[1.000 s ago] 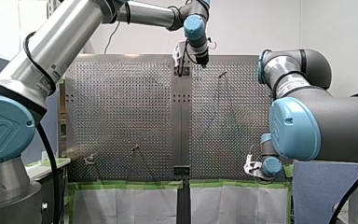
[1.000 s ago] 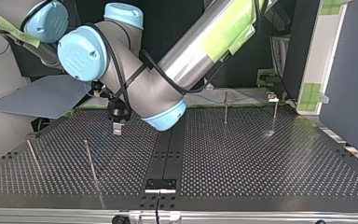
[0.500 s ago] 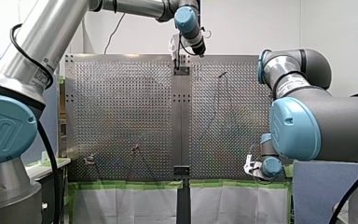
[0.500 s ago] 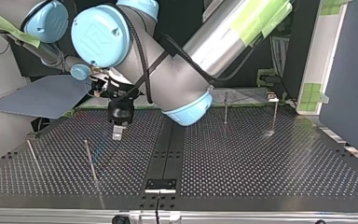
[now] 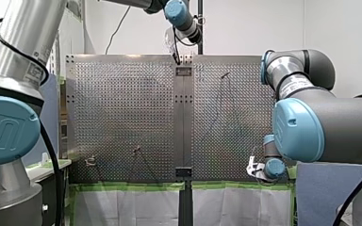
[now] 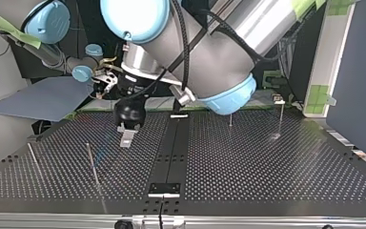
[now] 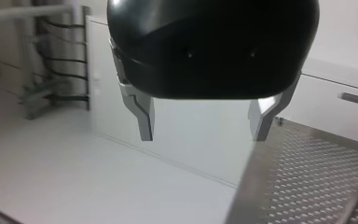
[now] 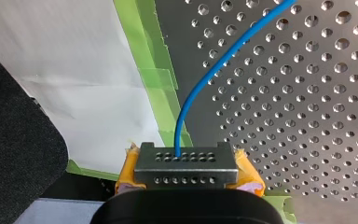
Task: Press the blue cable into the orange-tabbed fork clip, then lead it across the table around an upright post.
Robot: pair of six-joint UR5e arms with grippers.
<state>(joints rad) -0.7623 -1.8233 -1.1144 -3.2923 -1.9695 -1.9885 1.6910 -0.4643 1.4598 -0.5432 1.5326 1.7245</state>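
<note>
Just changed: over the last second your left arm (image 6: 209, 62) has swung toward the far edge of the tabletop (image 6: 267, 162) as the front view has it. It now fills far more of the top view, and the left claw (image 7: 203, 135) has crept nearer that camera, hanging above the perforated plate without touching it.
Your left claw: spread, with the metal fingers well apart and nothing between them. Its wrist view looks out past the tabletop's edge.
Your right claw (image 8: 186, 162): unmoved at the near edge in the front view, its yellow-padded fingers held apart by a metal block with holes, which the blue cable comes out of.
Cable's place: the blue cable runs from the right claw out over the perforated plate, close to the green tape (image 8: 156, 79) at the tabletop's border. It leaves the right wrist view, and you cannot trace it in the front or top view.
Clip: you cannot pick out an orange tab in any view.
Route: thin upright posts (image 6: 91, 162) stand at both sides of the top view, and no cable shows around any of them.
Meaning for you: the empty arm seems to be repositioning, not helping. Seating the cable looks not yet begun, so it probably rests with the right claw.
</note>
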